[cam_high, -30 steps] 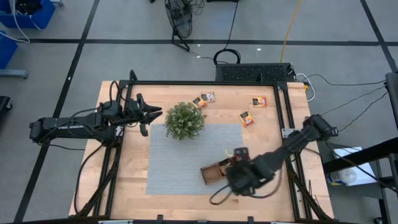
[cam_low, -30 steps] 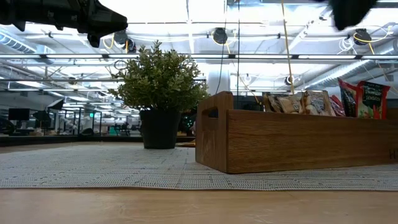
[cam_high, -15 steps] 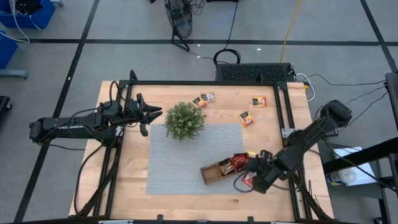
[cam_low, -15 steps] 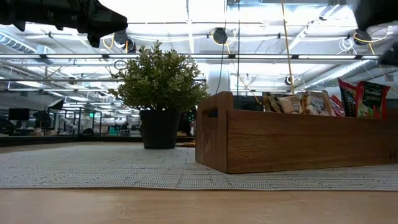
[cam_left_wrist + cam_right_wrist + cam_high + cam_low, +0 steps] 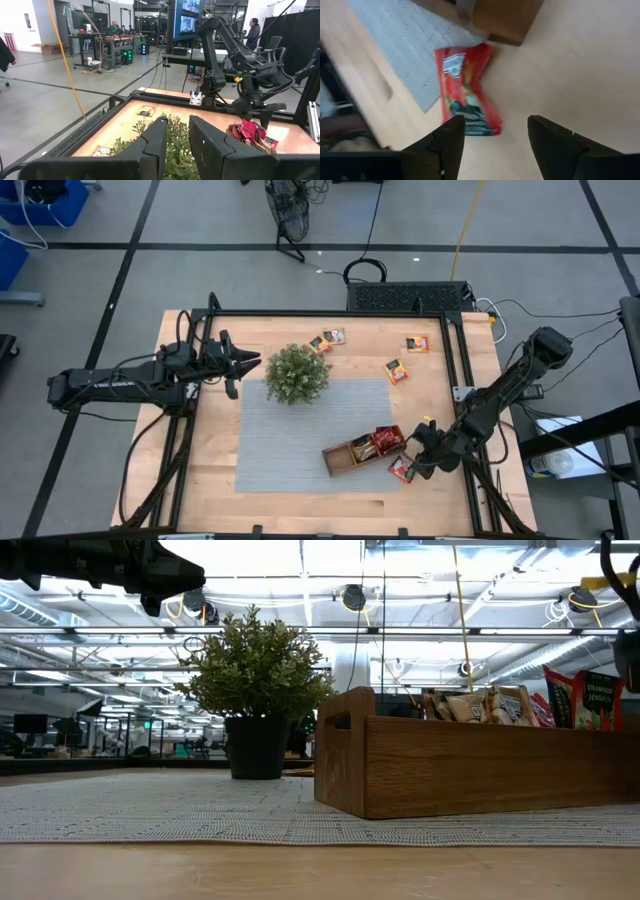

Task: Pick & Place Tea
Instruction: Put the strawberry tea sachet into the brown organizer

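Observation:
A red tea sachet (image 5: 462, 85) lies flat on the table by the right end of the brown wooden tray (image 5: 340, 457), partly over the mat's corner. My right gripper (image 5: 415, 460) hangs open just above it, tilted down, and its fingers (image 5: 445, 145) touch nothing. More sachets (image 5: 378, 442) stand in the tray's right compartments. Three lots of sachets (image 5: 328, 338), (image 5: 417, 343), (image 5: 397, 371) lie on the far part of the table. My left gripper (image 5: 250, 361) waits level beside the plant (image 5: 297, 373), its fingers (image 5: 152, 147) a little apart and holding nothing.
The grey mat (image 5: 300, 435) covers the table's middle, with the plant at its far left corner and the tray near its right front corner. Black frame rails (image 5: 455, 360) run along the table's edges. Bare wood (image 5: 440, 395) lies right of the mat.
My right gripper has swung from over the tray toward the table's right edge and has sunk lower. It now hangs beside the tray's right end. The red sachet on the table there, hidden under the arm before, now shows.

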`<state>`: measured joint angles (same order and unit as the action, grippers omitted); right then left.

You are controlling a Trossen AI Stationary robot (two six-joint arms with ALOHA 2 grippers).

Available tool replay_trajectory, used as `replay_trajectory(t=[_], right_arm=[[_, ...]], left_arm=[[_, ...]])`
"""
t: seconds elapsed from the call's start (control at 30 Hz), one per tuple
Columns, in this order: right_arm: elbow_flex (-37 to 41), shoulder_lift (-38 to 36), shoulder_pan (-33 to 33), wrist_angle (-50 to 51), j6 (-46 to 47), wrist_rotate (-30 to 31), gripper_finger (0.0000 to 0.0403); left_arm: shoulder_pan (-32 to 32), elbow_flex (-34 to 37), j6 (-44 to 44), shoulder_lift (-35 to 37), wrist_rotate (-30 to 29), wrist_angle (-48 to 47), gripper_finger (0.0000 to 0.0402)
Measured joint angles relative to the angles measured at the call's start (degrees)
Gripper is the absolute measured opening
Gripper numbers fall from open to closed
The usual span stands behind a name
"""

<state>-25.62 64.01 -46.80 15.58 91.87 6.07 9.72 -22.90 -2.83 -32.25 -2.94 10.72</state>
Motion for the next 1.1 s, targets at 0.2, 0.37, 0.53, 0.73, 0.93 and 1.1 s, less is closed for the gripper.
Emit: replay_trajectory(t=[0.2, 0.37, 0.53, 0.73, 0.93, 1.1], right_arm=[[3.7, 0.2, -0.3, -6.8, 1.5, 0.1, 0.0199], [4.0, 0.3, -0.3, -8.5, 1.6, 0.0, 0.0199], [4.0, 0.3, -0.4, -11.7, 1.9, 0.5, 0.0199], [4.0, 0.8, -0.5, -12.3, 1.7, 1.4, 0.0199], [4.0, 4.8, -1.3, -14.6, 1.9, 1.6, 0.0198], [3.9, 7.3, -1.3, -19.3, 0.7, 1.7, 0.0198]], left_arm=[[0.0, 0.0, 0.0, 0.0, 0.0, 0.0, 0.0088], [0.0, 0.0, 0.0, 0.0, 0.0, 0.0, 0.0088], [0.0, 0.0, 0.0, 0.0, 0.0, 0.0, 0.0088], [0.0, 0.0, 0.0, 0.0, 0.0, 0.0, 0.0088], [0.0, 0.0, 0.0, 0.0, 0.0, 0.0, 0.0088], [0.0, 0.0, 0.0, 0.0, 0.0, 0.0, 0.0088]])
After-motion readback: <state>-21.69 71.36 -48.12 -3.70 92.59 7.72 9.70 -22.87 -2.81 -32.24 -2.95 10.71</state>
